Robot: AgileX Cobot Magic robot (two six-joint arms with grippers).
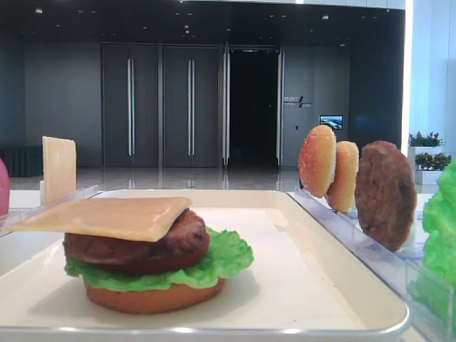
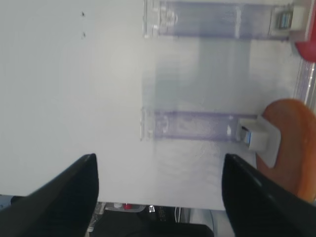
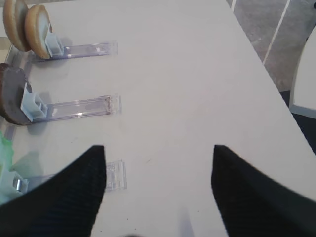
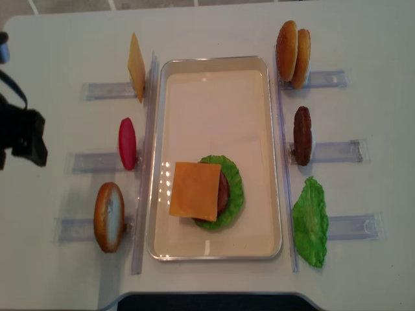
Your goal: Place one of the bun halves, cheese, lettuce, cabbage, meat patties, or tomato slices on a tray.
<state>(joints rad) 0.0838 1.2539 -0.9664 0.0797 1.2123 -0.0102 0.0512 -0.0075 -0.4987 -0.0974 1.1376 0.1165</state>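
In the high views, your cheese (image 4: 195, 190) lies flat atop a meat patty (image 1: 142, 246), lettuce (image 1: 228, 256) and bun half (image 1: 153, 296) on the tray (image 4: 214, 97). In the right wrist view, your right fingers (image 3: 64, 192) stand wide over bare worktop (image 3: 187, 74). In the left wrist view, your left fingers (image 2: 64, 192) stand wide too, holding nothing.

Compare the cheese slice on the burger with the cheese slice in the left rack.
The cheese on the burger lies flat atop the patty, inside the tray; the rack cheese stands upright on edge, outside the tray. Both are thin, pale orange squares.
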